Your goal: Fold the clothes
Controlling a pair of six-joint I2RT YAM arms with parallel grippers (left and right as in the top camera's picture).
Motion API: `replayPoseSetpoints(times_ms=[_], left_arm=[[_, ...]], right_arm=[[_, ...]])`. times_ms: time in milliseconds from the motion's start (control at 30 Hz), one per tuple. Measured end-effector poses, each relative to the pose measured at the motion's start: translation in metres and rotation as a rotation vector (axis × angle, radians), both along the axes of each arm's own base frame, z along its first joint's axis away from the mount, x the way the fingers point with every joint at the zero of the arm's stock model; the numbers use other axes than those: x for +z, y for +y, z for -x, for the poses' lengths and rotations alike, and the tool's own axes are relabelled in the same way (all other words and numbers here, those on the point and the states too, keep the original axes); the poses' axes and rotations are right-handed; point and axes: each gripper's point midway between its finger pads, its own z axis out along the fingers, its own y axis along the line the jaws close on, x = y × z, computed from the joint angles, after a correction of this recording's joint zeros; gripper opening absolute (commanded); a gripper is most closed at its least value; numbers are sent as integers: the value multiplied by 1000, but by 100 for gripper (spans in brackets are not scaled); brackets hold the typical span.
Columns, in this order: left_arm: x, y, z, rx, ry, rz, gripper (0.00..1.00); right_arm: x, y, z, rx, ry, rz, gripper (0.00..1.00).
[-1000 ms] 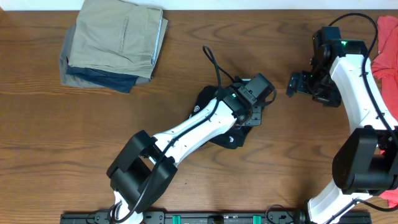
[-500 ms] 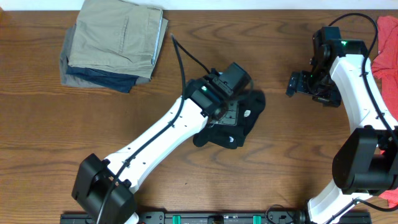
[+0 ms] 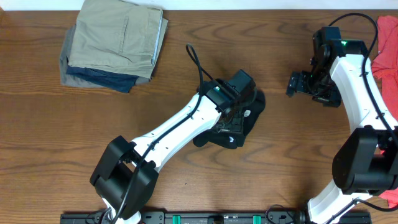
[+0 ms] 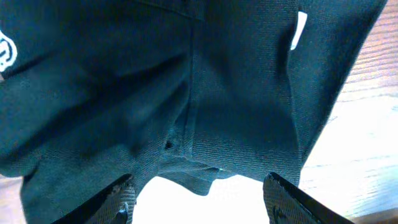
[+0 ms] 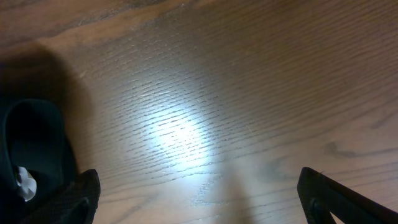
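The clothes, a black shirt (image 3: 229, 132), lie bunched in a small heap at the table's middle, a small white logo on the near fold. My left gripper (image 3: 244, 101) hovers over the heap's far end. In the left wrist view black fabric (image 4: 155, 93) with a white tag (image 4: 299, 30) fills the frame, and the left gripper (image 4: 198, 186) stands open with only the shirt's hem edge and bright table between its fingers. My right gripper (image 3: 291, 84) is apart from the shirt, to its right. Seen from its own wrist, that gripper (image 5: 199, 180) is wide open over bare wood.
A folded khaki and blue-grey stack (image 3: 115, 43) lies at the back left. A red garment (image 3: 387, 46) hangs at the right edge behind the right arm. A dark blurred shape (image 5: 31, 143) sits at the left of the right wrist view.
My left gripper has opened and let go of the black shirt, swinging left and then partly back. More of the shirt now shows beside it. The right arm has not moved.
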Motion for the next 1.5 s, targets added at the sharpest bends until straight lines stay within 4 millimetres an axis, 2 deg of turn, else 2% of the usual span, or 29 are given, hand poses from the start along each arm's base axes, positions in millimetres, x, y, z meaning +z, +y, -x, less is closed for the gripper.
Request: replayPoseSetpoints(times_ms=[200, 333, 633, 933, 1233, 1500], left_arm=[[0, -3, 3, 190, 44, 18, 67], [0, -6, 5, 349, 82, 35, 73], [6, -25, -7, 553, 106, 146, 73], [7, -31, -3, 614, 149, 171, 73], [8, -47, 16, 611, 181, 177, 73], [7, -40, 5, 669, 137, 166, 73]], right_arm=[[0, 0, 0, -1, 0, 0, 99], [0, 0, 0, 0, 0, 0, 99], [0, 0, 0, 0, 0, 0, 99], [0, 0, 0, 0, 0, 0, 99], [0, 0, 0, 0, 0, 0, 99], [0, 0, 0, 0, 0, 0, 99]])
